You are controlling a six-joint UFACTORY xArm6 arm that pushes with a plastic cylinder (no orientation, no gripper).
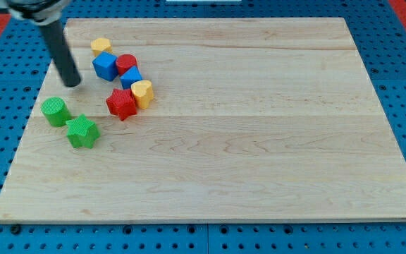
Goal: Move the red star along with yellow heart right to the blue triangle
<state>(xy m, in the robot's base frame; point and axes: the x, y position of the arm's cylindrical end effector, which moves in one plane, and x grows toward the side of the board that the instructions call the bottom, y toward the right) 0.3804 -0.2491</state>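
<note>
Already the red star (121, 104) and yellow heart (142, 92) sit touching just below the blue triangle (130, 76); the rod, which has no pincer, rests its tip (72, 83) well left; next comes a rightward nudge.

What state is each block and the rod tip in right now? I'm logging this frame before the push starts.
my tip: on the board, left of the cluster, touching no block.
red star: flat, touching the yellow heart.
yellow heart: right of the star, against the blue triangle.
blue triangle: wedged mid-cluster.
red cylinder: upright.
blue cube: beside the cylinder.
yellow block: at the cluster's top.
green cylinder: upright, apart.
green star: flat, apart.
</note>
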